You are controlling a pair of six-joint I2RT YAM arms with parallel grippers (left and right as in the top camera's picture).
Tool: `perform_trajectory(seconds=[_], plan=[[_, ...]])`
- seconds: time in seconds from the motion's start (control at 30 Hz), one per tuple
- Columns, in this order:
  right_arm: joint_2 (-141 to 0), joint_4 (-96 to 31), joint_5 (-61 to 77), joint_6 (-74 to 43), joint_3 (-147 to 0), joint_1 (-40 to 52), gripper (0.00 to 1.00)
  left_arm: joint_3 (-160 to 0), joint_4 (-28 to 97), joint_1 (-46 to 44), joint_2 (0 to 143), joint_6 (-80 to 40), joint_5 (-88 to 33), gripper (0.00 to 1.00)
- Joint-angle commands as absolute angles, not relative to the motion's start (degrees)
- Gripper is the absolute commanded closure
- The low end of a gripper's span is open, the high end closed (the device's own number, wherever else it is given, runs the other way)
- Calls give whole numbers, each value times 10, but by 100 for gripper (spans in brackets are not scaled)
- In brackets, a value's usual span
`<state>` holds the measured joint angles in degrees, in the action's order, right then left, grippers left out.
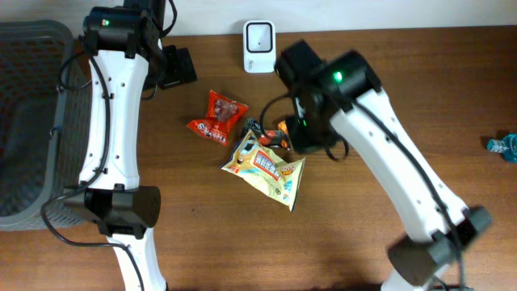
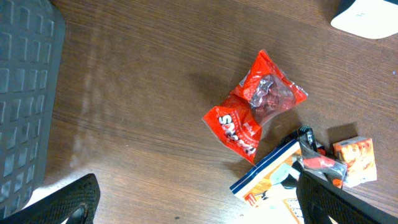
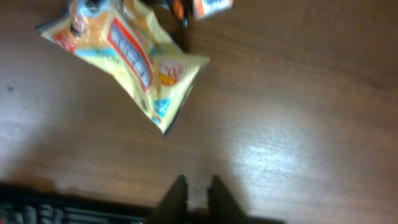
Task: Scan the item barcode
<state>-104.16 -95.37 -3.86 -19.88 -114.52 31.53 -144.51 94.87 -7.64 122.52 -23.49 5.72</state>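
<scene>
A white scanner (image 1: 258, 36) stands at the table's back edge, and its corner (image 2: 367, 17) shows in the left wrist view. In front of it lie a red snack bag (image 1: 218, 117) (image 2: 255, 109), a yellow bag (image 1: 266, 166) (image 3: 124, 56), a small orange box (image 1: 284, 128) (image 2: 356, 160) and a black-and-red item (image 1: 257, 129) (image 2: 317, 163). My left gripper (image 1: 174, 69) (image 2: 199, 205) hangs wide open left of the red bag, holding nothing. My right gripper (image 1: 317, 147) (image 3: 198, 183) hovers right of the yellow bag. Its fingers are parted by a narrow gap with nothing between them.
A grey mesh basket (image 1: 32, 121) (image 2: 25, 93) fills the left end of the table. A blue wrapper (image 1: 502, 145) lies at the right edge. Bare wood shows in front of the bags and to their right.
</scene>
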Motion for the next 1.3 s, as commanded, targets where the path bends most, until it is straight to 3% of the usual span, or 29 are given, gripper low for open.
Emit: perform_trajectory(seconds=[0.0, 0.03, 0.07, 0.13, 0.17, 0.23, 0.27, 0.37, 0.43, 0.5, 0.57, 0.6, 0.63, 0.87, 1.13, 1.27], plan=[[-992, -895, -52, -241, -1028, 320, 50, -1445, 948, -78, 1216, -240, 45, 1], [-985, -860, -34, -241, -997, 320, 27, -1445, 948, -78, 1216, -240, 18, 1], [-984, -826, -17, -241, -969, 320, 15, -1445, 948, -78, 1216, -240, -10, 1], [-989, -760, 10, -241, -918, 320, 12, -1445, 948, -78, 1216, -240, -27, 1], [-992, -721, 19, -241, -891, 320, 16, -1445, 951, -78, 1216, -240, -40, 1], [-1001, -645, 52, -246, -841, 317, 53, -1445, 953, -79, 1217, -223, -102, 1], [-1004, -619, 74, -245, -824, 314, 63, -1445, 954, -81, 1219, -198, -127, 0], [-1009, -555, 151, -245, -774, 285, 80, -1427, 967, -105, 1221, -142, -126, 65], [-1009, -548, 159, -245, -761, 268, 94, -1404, 966, -126, 1221, -142, -122, 77], [-1009, -553, 159, -245, -756, 253, 96, -1381, 961, -146, 1221, -142, -123, 77], [-1009, -562, 159, -245, -756, 234, 96, -1369, 944, -168, 1221, -142, -122, 67], [-1009, -568, 159, -245, -756, 228, 96, -1369, 935, -174, 1221, -143, -123, 79], [-1009, -573, 159, -245, -755, 224, 96, -1368, 935, -181, 1222, -142, -123, 98], [-1009, -553, 217, -243, -714, 233, 96, -1249, 939, -224, 1223, -131, -112, 100], [-1009, -450, 238, -271, -643, 232, 96, -1020, 734, -229, 1223, -131, -219, 100], [-1009, -401, 237, -275, -614, 231, 96, -919, 600, -228, 1223, -152, -203, 100]])
